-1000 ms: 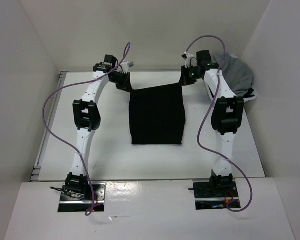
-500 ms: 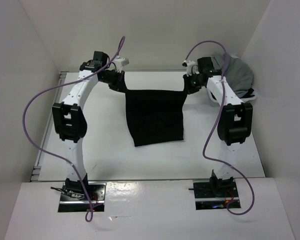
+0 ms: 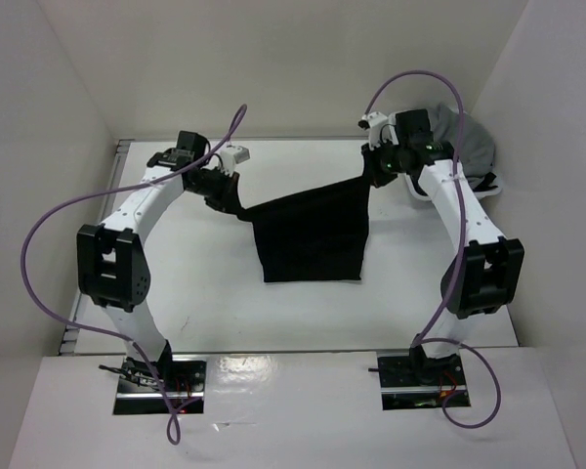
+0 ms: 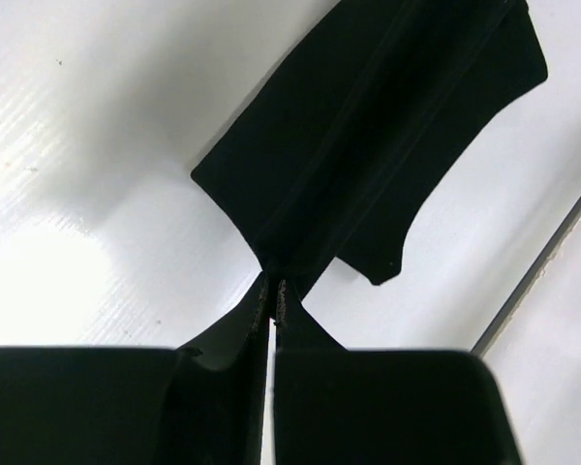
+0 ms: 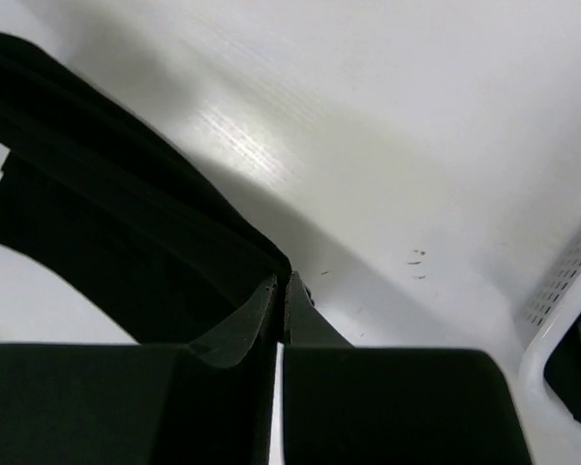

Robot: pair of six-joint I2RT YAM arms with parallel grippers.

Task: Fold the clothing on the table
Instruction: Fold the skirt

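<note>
The black clothing (image 3: 310,233) hangs stretched between both grippers above the white table (image 3: 205,293), its lower edge resting on the tabletop. My left gripper (image 3: 236,203) is shut on the clothing's upper left corner. At the upper right corner my right gripper (image 3: 376,178) is shut on the fabric. In the left wrist view the clothing (image 4: 368,136) fans out from the pinched fingertips of the left gripper (image 4: 274,289). In the right wrist view the clothing (image 5: 107,213) runs off to the left from the closed right gripper (image 5: 282,281).
A grey garment (image 3: 469,142) lies heaped on a white basket (image 3: 490,186) at the back right corner; the basket's perforated wall (image 5: 562,310) shows in the right wrist view. A metal rail (image 3: 96,244) runs along the table's left edge. White walls enclose the table.
Both arms have pulled back toward the near side, carrying the clothing's top edge. The left corner sits lower than the right, so the top edge now slants and the cloth bunches.
</note>
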